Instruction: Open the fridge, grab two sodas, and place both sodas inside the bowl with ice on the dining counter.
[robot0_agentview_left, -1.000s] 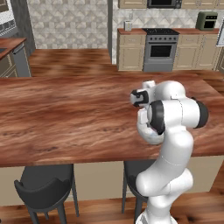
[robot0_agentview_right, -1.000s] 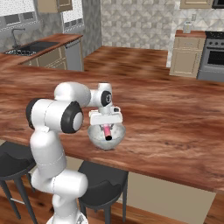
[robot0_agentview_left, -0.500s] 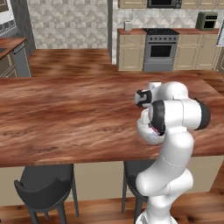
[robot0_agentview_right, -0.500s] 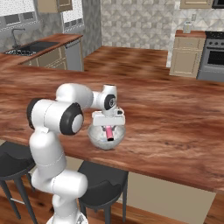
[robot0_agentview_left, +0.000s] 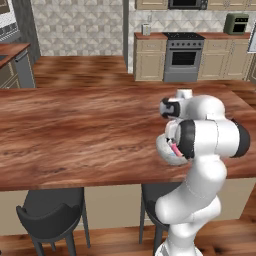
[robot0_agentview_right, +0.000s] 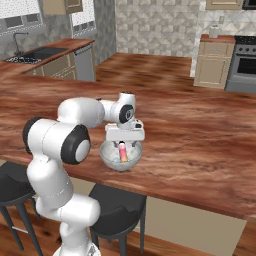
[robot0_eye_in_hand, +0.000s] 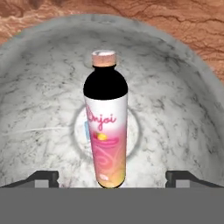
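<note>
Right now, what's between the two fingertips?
In the hand view, the soda bottle stands between the open gripper's fingertips, untouched on both sides, inside the bowl.

Right below my end effector (robot0_eye_in_hand: 112, 180), the soda bottle (robot0_eye_in_hand: 106, 122) carries a pink label; I read something like "Jnjoi", the first letter unclear.

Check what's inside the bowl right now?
One soda bottle lies in the bowl, dark with a pink label; the open gripper hangs above, its fingertips wide of it. The bottle covers part of the bowl's bottom; no second bottle is visible.
</note>
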